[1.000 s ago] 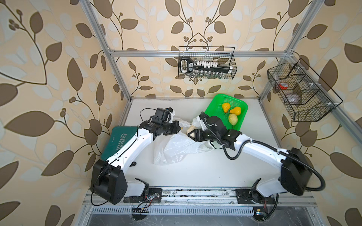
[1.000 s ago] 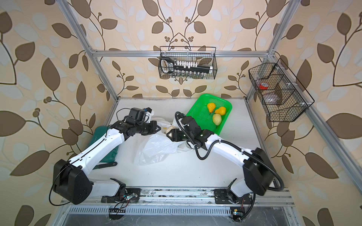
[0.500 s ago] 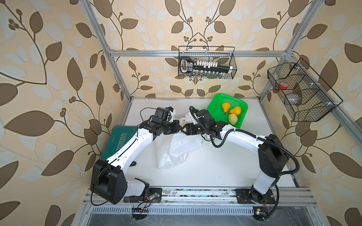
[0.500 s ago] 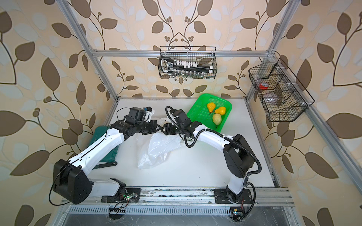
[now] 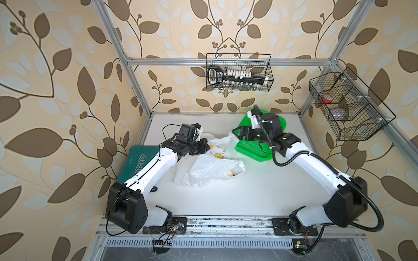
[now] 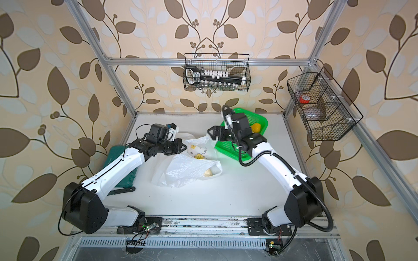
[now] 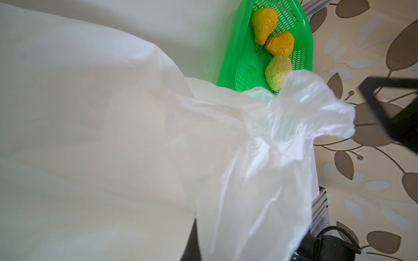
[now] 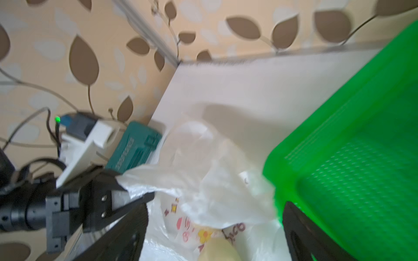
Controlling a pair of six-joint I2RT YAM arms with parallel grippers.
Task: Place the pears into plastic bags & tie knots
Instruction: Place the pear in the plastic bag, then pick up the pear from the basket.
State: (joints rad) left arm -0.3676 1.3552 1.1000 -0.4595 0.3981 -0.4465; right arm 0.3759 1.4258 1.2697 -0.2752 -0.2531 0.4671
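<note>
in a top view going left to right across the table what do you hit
Dark green case → left gripper, shut on the plastic bag's edge → plastic bag → green basket → wire basket on the side wall.

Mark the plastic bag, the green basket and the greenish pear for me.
plastic bag (image 5: pixel 210 168), a top view, on the crumpled body lying on the table.
green basket (image 7: pixel 230 54), left wrist view, on its near side wall.
greenish pear (image 7: pixel 277 72), left wrist view, on its wrinkled belly, partly behind the bag's edge.
</note>
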